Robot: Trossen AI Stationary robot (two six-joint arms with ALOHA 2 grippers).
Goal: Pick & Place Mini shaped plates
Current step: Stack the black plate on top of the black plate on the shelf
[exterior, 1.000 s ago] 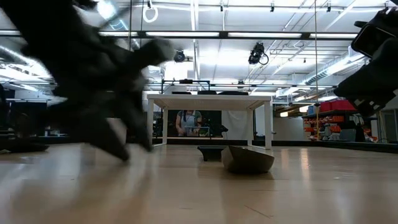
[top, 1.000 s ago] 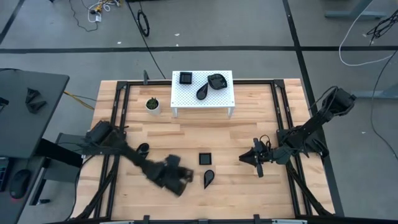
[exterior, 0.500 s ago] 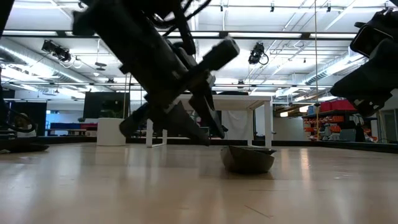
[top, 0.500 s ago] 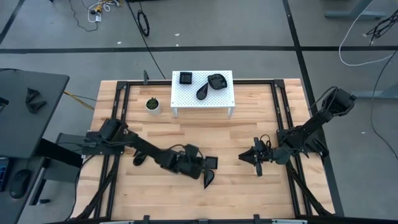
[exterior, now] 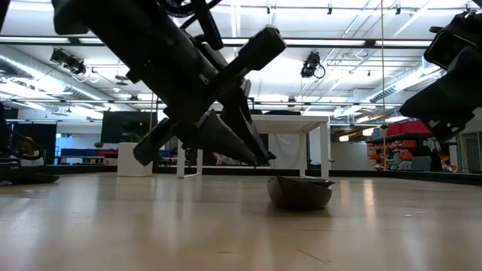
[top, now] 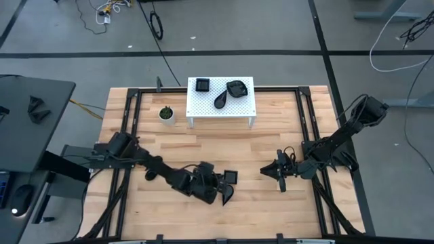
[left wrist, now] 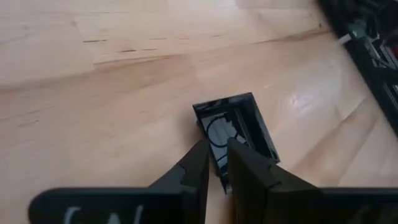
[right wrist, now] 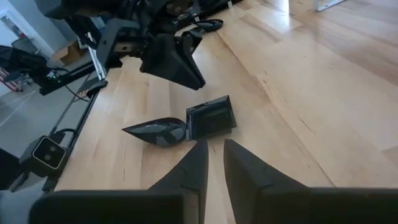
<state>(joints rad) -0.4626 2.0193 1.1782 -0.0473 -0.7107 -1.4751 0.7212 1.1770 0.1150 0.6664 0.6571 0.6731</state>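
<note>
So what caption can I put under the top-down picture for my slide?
Left arm's fingers hovering near a square black plate on the wooden table.

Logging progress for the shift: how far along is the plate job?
Done: three mini plates sit on the white stand. In hand: nothing; the left hand is hovering near the square plate. Left: the square plate, the teardrop plate and another on the table. The right hand waits.

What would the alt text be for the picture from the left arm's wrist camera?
The left tool hovers over the near edge of a small square black plate lying on a pale wooden table. Dark frame parts show at one corner.
</note>
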